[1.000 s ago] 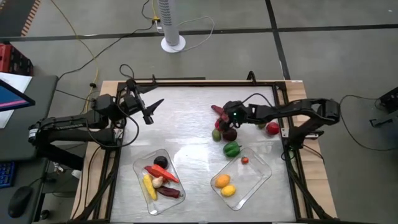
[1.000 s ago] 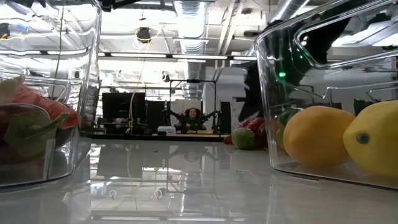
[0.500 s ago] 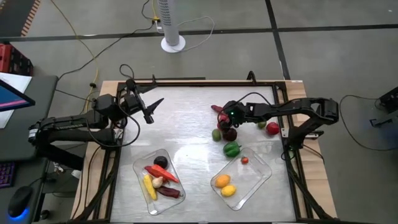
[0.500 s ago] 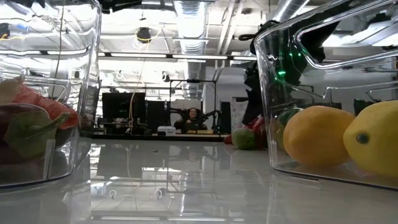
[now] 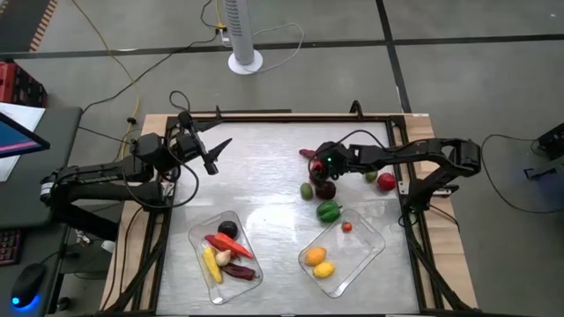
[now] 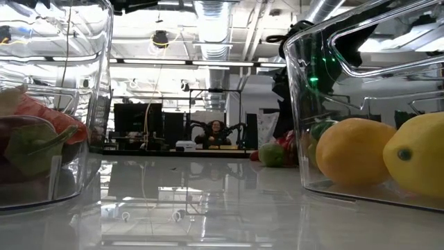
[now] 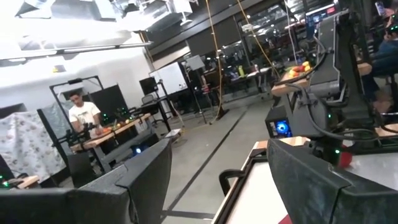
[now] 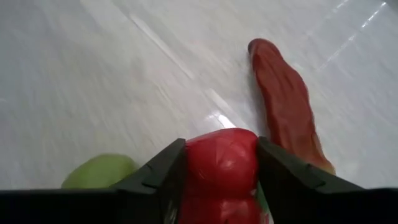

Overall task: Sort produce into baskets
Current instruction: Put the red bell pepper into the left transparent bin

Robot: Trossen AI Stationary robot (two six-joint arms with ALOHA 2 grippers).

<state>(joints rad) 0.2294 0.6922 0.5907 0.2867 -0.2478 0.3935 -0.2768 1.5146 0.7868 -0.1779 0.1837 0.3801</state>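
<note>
Right wrist view: the right gripper [image 8: 221, 186] clamps a glossy, lobed red plastic pepper [image 8: 222, 165]; a wrinkled long red chilli [image 8: 287, 106] lies just beyond.

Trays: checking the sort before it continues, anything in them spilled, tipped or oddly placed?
Nothing stands out. Both clear trays sit flat with their pieces inside. Unsorted produce lies loose on the table.

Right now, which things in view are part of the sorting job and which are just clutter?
Job:
- right gripper, shut on a red piece
- red chilli, green pepper, red fruit, loose on the table
- left basket, right basket, both partly filled
- left gripper, open, raised over the table

Lying about:
- white fan base
- floor cables
</note>
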